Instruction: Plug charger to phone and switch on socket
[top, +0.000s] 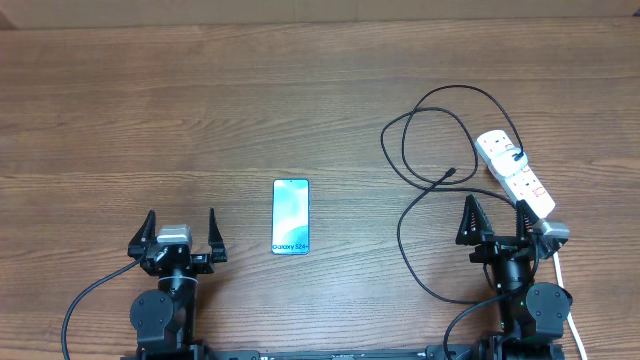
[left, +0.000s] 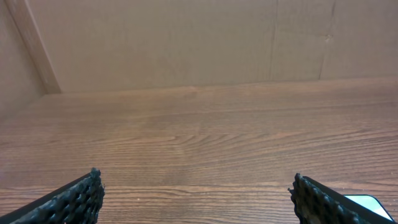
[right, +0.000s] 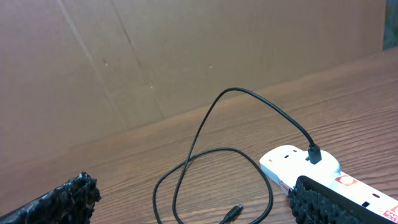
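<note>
Left gripper (top: 181, 215) and right gripper (top: 494, 208) gape wide, holding nothing. We'd say 0 of 2 steps done: charger (right: 314, 154) sits in the socket (top: 515, 172), but its tip (top: 452, 176) lies well apart from the phone (top: 291, 216), and powering on is left too.

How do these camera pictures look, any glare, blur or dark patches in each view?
Overhead: even light, sharp throughout, with no glare on the phone and the thin charger crisp. Left wrist: table grain clear, while the left tool's fingers are dark at the frame edge. Right wrist: white socket bright but not washed out, right tool's fingers dark.
</note>
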